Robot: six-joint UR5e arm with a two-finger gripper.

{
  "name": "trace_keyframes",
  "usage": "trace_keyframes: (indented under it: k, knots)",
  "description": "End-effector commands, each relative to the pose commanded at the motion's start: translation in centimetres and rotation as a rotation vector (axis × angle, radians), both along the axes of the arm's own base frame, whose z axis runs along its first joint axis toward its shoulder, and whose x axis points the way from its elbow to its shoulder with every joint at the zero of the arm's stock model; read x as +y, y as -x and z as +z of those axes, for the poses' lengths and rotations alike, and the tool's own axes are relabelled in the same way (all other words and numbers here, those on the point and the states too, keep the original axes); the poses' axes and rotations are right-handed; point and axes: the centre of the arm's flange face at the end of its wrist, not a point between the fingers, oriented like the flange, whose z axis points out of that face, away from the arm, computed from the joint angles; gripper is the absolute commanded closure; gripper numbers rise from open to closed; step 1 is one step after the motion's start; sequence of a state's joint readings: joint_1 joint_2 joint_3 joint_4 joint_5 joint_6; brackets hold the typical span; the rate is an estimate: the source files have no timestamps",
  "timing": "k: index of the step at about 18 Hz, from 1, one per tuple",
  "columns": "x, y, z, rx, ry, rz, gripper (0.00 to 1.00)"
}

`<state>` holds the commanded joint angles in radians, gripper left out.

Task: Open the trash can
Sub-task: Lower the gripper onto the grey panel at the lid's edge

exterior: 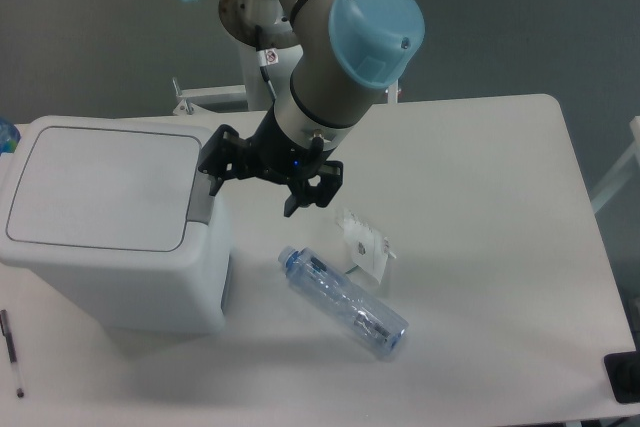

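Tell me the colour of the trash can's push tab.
Grey push tab, on the white trash can; fixed camera view.

Single fixed camera, mounted high in front of the table [500, 197], angled steeply down toward the arm's base [270, 17] at the far edge; medium range; left and near table edges cropped, trash can [110, 227] at frame left; no second view

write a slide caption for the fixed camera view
Open claw beside the closed trash can, one finger at its grey tab.

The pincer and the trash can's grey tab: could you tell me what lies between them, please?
Nothing. In the camera view the open pincer hangs right beside the grey tab on the trash can, lid shut.
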<state>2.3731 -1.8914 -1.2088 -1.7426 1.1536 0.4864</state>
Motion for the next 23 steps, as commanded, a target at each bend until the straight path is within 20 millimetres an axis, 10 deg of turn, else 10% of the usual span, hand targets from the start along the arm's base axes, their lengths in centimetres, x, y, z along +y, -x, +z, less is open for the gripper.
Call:
trace_keyframes:
  k: [23]
  knots:
    - [0.96,-0.62,-0.76,-0.012,0.020,0.015,0.00]
